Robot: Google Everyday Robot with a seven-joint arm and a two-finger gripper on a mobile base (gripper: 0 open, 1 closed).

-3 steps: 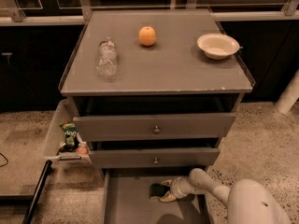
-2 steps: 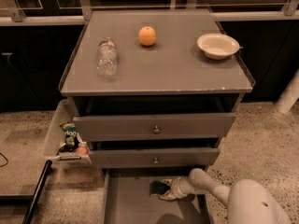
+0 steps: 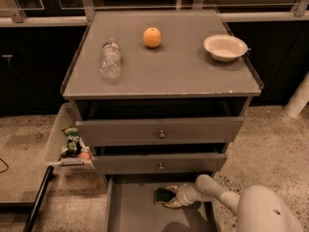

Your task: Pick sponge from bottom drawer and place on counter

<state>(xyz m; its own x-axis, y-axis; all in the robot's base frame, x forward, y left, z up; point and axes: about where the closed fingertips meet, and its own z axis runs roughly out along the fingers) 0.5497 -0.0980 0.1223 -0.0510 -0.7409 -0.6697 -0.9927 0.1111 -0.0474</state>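
The bottom drawer [image 3: 135, 211] is pulled out below the two knobbed drawers. The sponge [image 3: 165, 197], dark green on a pale yellow layer, lies at the back of the drawer. My gripper [image 3: 170, 197] reaches in from the right, low inside the drawer, with its tip at the sponge. My white arm [image 3: 217, 190] runs back to the lower right. The counter [image 3: 164, 66] is the flat grey top of the cabinet.
On the counter lie a clear plastic bottle [image 3: 110, 59], an orange [image 3: 152, 37] and a white bowl [image 3: 225, 47]. A side bin [image 3: 58, 134] on the cabinet's left holds a green snack packet [image 3: 72, 139]. Speckled floor lies around the cabinet.
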